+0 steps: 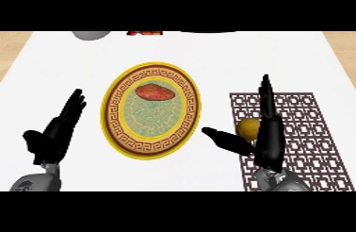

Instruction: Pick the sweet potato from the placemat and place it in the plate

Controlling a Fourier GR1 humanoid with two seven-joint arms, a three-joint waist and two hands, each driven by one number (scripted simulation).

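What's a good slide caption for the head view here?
Sweet potato rests in the patterned plate; open right hand over the placemat beside a yellow object; left hand open.

The right robot hand (pixel 268 132) hides part of a yellow round thing (pixel 247 128); a grey object (pixel 90 35) and a red item (pixel 145 33) at the bench's far edge are cut off.

One view only: head camera, set above the near edge of the counter (pixel 208 52), facing steeply down and away across its white top. Close range; the plate (pixel 118 132) sits centre frame, the placemat (pixel 299 132) right of the plate, both forearms entering from the lower edge on either side of the plate.
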